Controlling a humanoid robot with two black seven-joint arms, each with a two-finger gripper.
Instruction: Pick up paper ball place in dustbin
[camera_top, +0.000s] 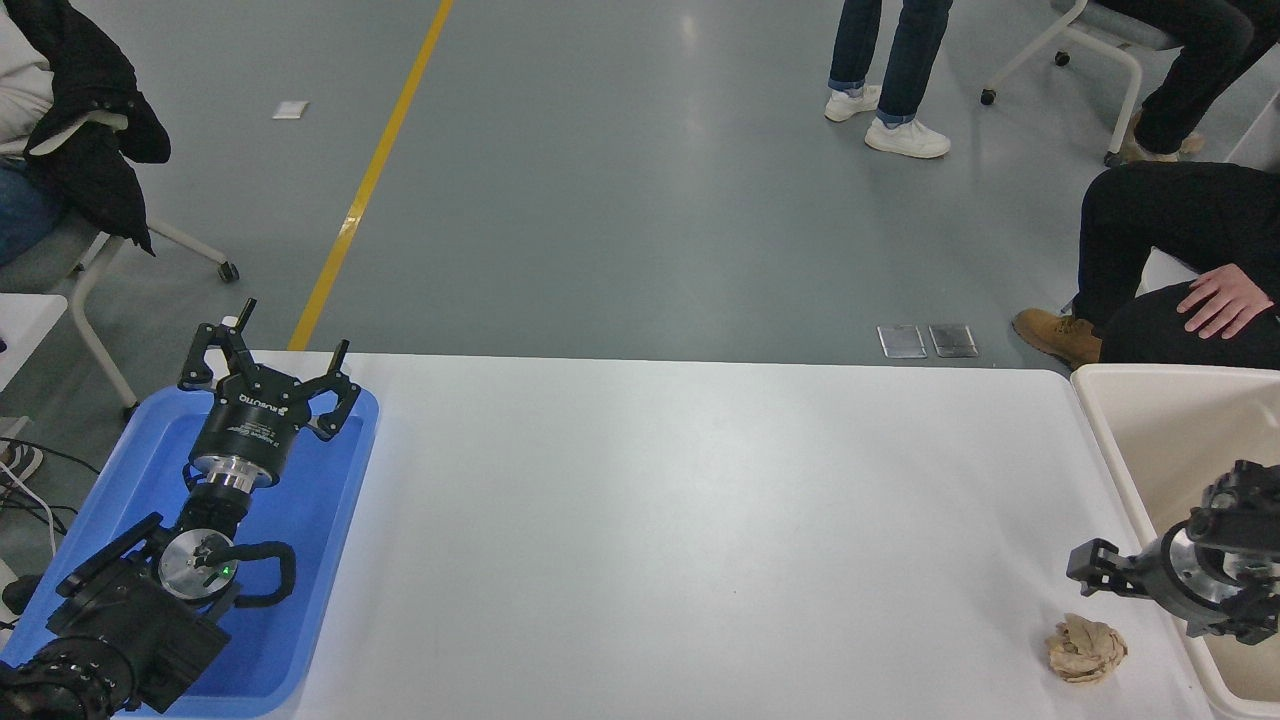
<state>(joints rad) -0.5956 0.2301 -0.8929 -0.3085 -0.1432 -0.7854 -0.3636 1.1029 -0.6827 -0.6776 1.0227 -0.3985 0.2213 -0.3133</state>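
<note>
Paper ball (1086, 648): crumpled tan lump lying on the white table (700, 520); it sits just below and slightly left of the right pincer's tip, near it but not touching; nothing holds it.
Right pincer (1092, 570): comes in from the right edge, low over the table's right border; its black tip points left; whether its fingers are spread or closed I cannot tell, since only one dark finger end shows clearly; it grips nothing that can be seen.
Dustbin (1110, 440): beige-cream bin with a thick rounded rim, directly beside and behind the right pincer, whose wrist lies over the bin's left rim; the inside that shows is bare.
Left pincer (270, 372): parked far to the left of the right pincer, over the blue tray (300, 560); fingers spread wide, holding nothing.
People: a seated person (1180, 240) in dark clothes beyond the dustbin, one hand (1220, 300) resting on a knee; standing legs in white shoes (905, 138) farther back on the grey floor.
</note>
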